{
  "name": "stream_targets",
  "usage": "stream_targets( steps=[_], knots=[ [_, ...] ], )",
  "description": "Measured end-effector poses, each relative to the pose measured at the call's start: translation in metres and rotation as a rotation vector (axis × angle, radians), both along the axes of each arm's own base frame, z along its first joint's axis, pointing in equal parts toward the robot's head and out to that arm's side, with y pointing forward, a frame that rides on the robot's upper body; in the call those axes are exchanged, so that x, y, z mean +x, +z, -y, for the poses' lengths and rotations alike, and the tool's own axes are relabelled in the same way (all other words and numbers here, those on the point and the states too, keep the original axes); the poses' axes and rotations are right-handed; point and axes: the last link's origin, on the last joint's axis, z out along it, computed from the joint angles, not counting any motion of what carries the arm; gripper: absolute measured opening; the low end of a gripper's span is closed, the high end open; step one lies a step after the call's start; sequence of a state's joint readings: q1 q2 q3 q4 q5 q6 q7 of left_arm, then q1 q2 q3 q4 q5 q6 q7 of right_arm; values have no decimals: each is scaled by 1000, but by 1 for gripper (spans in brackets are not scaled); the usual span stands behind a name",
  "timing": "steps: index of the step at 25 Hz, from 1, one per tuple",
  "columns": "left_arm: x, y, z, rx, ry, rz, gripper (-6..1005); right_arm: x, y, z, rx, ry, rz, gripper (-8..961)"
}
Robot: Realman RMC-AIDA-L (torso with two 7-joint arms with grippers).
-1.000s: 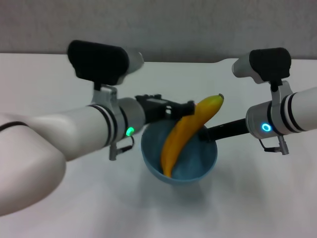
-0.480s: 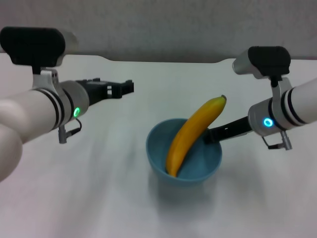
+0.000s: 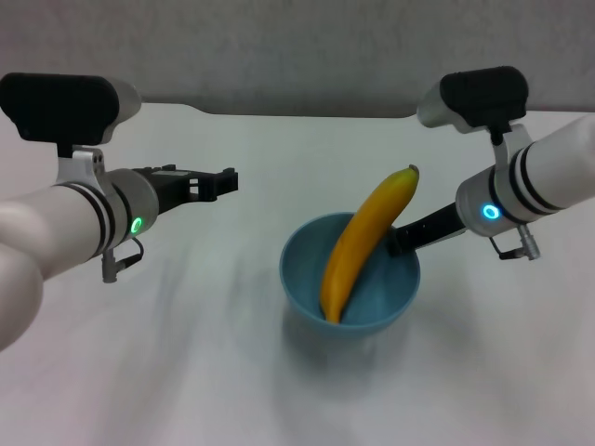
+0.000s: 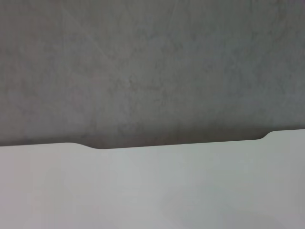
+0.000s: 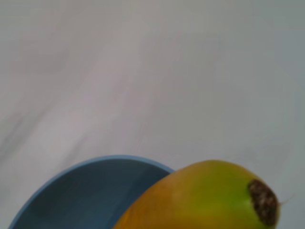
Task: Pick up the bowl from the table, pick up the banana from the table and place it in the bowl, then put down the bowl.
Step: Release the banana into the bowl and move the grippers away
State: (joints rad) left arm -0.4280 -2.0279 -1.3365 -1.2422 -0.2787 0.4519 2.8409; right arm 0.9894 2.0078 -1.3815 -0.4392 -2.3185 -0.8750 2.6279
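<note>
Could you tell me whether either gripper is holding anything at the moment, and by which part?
The right gripper holds the bowl by its rim on the robot's right side, with the banana standing inside. The left gripper holds nothing.

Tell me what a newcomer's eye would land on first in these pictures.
The yellow-orange banana stands out first: it stands slanted in the light-blue bowl near the middle of the white table, its upper end jutting past the far rim. The right gripper is at the bowl's right rim, apparently gripping it. The left gripper hangs empty, well off to the left.
</note>
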Motion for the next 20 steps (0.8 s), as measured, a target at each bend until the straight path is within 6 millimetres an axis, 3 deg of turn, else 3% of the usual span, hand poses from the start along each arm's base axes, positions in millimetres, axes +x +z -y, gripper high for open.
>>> stream_targets(
  steps=[20],
  knots=[
    [-11,-5,2,-6,21,-8,886,16,-11,15,-30,-16,6,88]
  ],
)
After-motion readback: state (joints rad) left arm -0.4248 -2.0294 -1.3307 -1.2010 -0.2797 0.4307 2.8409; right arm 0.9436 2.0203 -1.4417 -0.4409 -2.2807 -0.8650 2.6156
